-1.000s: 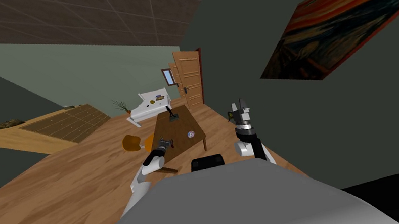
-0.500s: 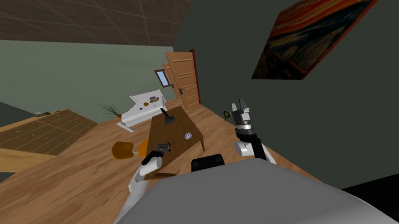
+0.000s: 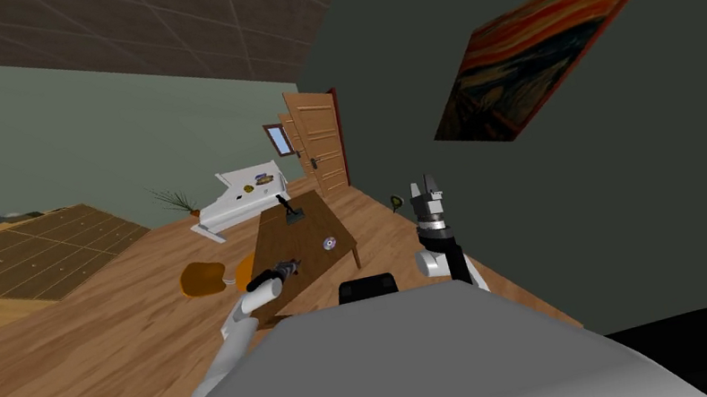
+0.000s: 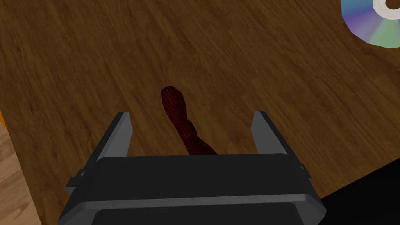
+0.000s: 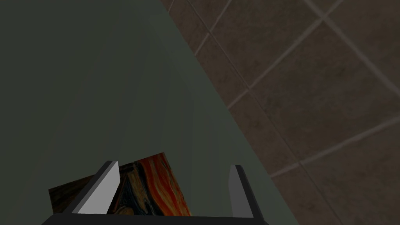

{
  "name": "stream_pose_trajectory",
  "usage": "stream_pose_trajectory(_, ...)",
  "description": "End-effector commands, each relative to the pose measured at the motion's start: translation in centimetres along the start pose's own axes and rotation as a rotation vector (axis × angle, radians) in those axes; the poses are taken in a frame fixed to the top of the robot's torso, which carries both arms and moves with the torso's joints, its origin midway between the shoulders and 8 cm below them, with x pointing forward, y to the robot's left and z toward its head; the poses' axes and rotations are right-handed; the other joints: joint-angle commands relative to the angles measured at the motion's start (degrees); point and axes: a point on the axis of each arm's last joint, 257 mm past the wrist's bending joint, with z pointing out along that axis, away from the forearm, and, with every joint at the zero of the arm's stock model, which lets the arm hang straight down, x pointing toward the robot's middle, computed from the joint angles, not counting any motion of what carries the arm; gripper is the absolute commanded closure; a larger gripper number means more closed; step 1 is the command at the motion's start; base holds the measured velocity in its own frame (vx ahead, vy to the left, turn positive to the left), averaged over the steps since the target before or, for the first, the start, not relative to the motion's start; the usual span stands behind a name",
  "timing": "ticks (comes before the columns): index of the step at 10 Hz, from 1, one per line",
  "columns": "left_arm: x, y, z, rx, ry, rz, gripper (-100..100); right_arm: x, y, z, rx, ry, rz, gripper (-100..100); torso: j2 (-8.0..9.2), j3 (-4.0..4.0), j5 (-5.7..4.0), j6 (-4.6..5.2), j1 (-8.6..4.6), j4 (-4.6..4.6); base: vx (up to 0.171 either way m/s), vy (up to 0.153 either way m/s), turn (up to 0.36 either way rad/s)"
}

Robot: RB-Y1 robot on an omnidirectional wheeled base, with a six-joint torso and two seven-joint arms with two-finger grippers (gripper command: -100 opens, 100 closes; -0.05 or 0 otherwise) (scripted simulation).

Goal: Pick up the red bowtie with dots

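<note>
The left gripper (image 4: 191, 115) hovers over the dark brown wooden table (image 4: 254, 70) near its left edge, jaws spread wide; the dark red dotted bowtie (image 4: 177, 111) lies on the tabletop between the two fingers, touching neither; a shiny round disc (image 4: 371, 27) lies well apart, toward the table's middle. The right gripper (image 5: 174, 165) is raised beside the table, jaws spread, holding nothing.

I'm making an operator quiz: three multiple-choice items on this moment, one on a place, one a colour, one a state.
1. Where does the bowtie lie? A on a shelf; B on the brown table, between the left gripper's fingers; C in a drawer.
2. Its colour? A blue; B dark red; C yellow.
3. Those fingers are? A open; B shut on the bowtie; C shut on nothing.
Key: B, wood shows under it; B, dotted dark red cloth; A, gaps on both sides.
</note>
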Motion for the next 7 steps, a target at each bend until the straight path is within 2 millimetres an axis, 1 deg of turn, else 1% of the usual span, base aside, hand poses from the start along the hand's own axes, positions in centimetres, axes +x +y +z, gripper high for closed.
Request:
stream_pose_trajectory(1, -1.6, -0.6, 0.4, -0.010, -0.063, -0.072, -100, 0.0, 0.0, 0.0, 0.000, 0.000, 0.000, 0, 0.00, 0.00, 0.00, 0.00, 0.00, 0.00, 0.003, -0.007, -0.145)
stream_pose_trajectory(2, -2.9, -0.8, 0.5, -0.007, -0.087, -0.093, -100, 0.0, 0.0, 0.0, 0.000, 0.000, 0.000, 0, -0.02, -0.01, 0.00, 0.03, 0.00, 0.00, 0.004, -0.003, -0.086)
stream_pose_trajectory(3, -3.9, -1.4, 0.6, -0.011, -0.133, -0.146, -100, 0.0, 0.0, 0.0, 0.000, 0.000, 0.000, 0, 0.00, 0.00, 0.00, -0.02, 0.00, 0.00, 0.004, -0.008, -0.161)
stream_pose_trajectory(4, -4.9, -1.5, 0.7, -0.007, -0.152, -0.165, -100, 0.0, 0.0, 0.0, 0.000, 0.000, 0.000, 0, -0.01, 0.00, 0.00, 0.03, -0.01, 0.00, 0.004, -0.004, -0.089)
stream_pose_trajectory(5, -6.1, -2.2, 0.7, -0.008, -0.200, -0.221, -100, 0.0, 0.0, 0.0, 0.000, 0.000, 0.000, 0, 0.00, 0.00, 0.00, -0.01, 0.00, 0.00, 0.005, -0.008, -0.145)
stream_pose_trajectory(6, -6.8, -2.3, 0.7, -0.004, -0.214, -0.236, -100, 0.0, 0.0, 0.0, 0.000, 0.000, 0.000, 0, -0.01, -0.01, 0.00, 0.02, 0.00, 0.00, 0.004, -0.003, -0.093)
stream_pose_trajectory(7, -8.5, -3.0, 0.5, 0.000, -0.270, -0.292, -100, 0.0, 0.0, 0.0, 0.000, 0.000, 0.000, 0, 0.00, 0.00, 0.00, -0.01, 0.00, 0.00, 0.005, -0.008, -0.136)
